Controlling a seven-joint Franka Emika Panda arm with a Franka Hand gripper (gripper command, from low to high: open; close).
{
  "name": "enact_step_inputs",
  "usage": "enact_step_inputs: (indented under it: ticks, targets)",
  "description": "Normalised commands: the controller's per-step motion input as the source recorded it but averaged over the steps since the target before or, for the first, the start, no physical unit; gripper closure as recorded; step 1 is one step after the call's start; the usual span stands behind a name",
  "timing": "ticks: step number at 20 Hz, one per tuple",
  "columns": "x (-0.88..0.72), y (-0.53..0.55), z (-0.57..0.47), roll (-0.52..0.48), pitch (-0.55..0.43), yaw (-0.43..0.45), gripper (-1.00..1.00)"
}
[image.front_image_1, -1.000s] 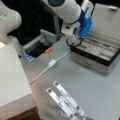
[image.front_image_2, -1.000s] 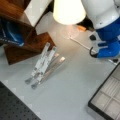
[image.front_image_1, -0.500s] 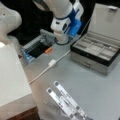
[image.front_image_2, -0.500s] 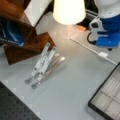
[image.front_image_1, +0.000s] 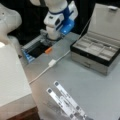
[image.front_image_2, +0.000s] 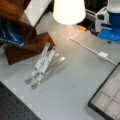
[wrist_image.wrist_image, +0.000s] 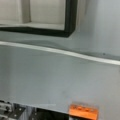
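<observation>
Grey counter (image.front_image_1: 82, 82) lies under my hand (image.front_image_1: 53, 37); orange block (image.front_image_1: 48, 50) just beside; my grip I cannot tell.

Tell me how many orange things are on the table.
1: a small orange block at the table's far edge, beside the white cable, just below the arm; also in the wrist view. Others may be hidden.
</observation>
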Motion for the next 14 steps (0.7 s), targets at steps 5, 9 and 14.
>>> enact_step_inputs:
  ticks: [5, 9, 14]
  targets:
    - [-0.39, -0.08, -0.16, -0.314, -0.064, -0.019, -1.00]
    - [-0.36, -0.15, -0.13, -0.211, -0.041, 0.010, -1.00]
    - [-0.30, -0.18, -0.09, -0.154, -0.047, 0.032, -1.00]
